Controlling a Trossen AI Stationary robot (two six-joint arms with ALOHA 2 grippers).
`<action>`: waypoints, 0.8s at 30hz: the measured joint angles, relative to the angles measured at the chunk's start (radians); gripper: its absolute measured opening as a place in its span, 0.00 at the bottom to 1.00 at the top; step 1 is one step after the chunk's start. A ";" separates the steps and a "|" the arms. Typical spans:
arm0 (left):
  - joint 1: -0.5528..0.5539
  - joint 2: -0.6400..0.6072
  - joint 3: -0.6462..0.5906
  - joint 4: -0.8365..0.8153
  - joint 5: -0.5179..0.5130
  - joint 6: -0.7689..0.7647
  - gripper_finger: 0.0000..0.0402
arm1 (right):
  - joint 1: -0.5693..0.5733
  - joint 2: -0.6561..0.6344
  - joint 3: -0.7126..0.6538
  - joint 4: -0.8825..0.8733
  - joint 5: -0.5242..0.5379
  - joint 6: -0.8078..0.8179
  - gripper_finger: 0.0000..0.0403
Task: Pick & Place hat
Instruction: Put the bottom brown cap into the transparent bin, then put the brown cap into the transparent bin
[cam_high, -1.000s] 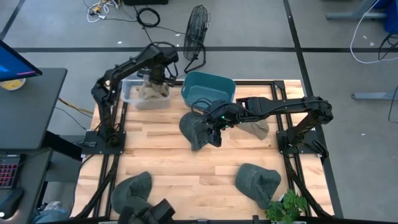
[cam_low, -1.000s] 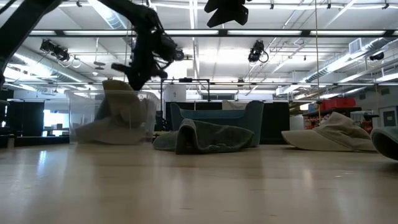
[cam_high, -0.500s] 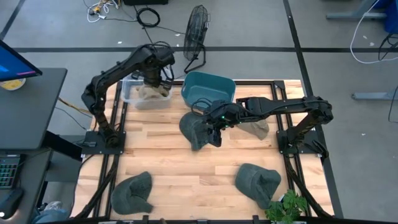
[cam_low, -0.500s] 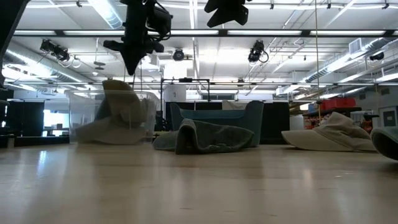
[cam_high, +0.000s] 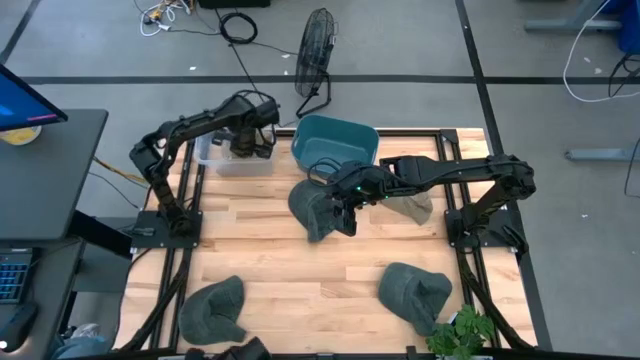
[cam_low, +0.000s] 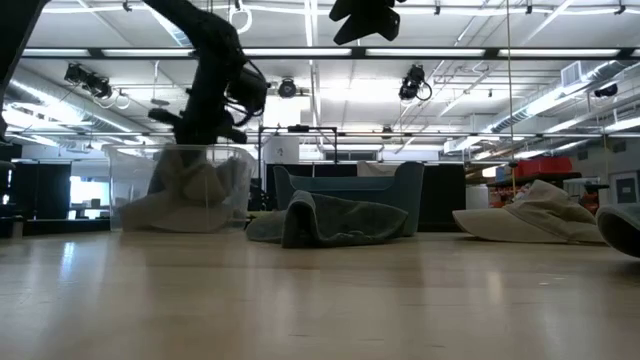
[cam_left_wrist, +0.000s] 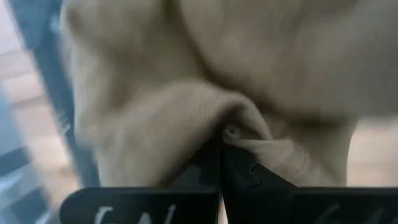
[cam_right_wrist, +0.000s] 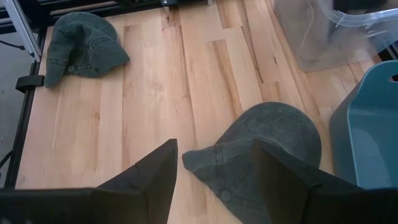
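A beige hat (cam_low: 190, 190) sits in the clear bin (cam_high: 212, 152) at the table's far left. My left gripper (cam_high: 245, 143) is down in that bin, shut, its tips on the hat (cam_left_wrist: 186, 62). A dark green hat (cam_high: 310, 212) lies crumpled at the table's middle, in front of the teal bin (cam_high: 335, 140). My right gripper (cam_right_wrist: 214, 168) hovers open above this hat (cam_right_wrist: 267, 143), clear of it. My left gripper (cam_left_wrist: 222, 155) comes from above, pointing down into the clear bin. Its shut fingertips press on a raised fold (cam_left_wrist: 233, 134) of the beige hat. The hat reaches up to my fingertips near the bin's rim. Whether cloth lies between the fingers, I cannot tell.
A second beige hat (cam_high: 412, 208) lies right of the middle. Two more green hats (cam_high: 215, 305) (cam_high: 412, 290) lie near the near edge. A fan (cam_high: 318, 50) stands beyond the far edge, a plant (cam_high: 460, 330) at the near right corner.
My left gripper rose above the clear bin, then came down into it, staying shut. The beige hat, which stood taller than the bin's rim, now sits lower inside it. My right arm kept still.
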 joint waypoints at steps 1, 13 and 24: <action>0.014 0.000 -0.006 0.027 0.010 0.001 0.01 | 0.000 0.000 0.000 0.000 0.000 0.000 0.52; 0.118 -0.009 0.011 0.081 0.209 0.071 0.01 | 0.000 0.000 0.000 0.000 0.000 0.000 0.52; -0.009 -0.210 0.223 0.069 0.202 0.148 0.01 | 0.000 -0.056 -0.001 -0.090 0.048 0.038 0.52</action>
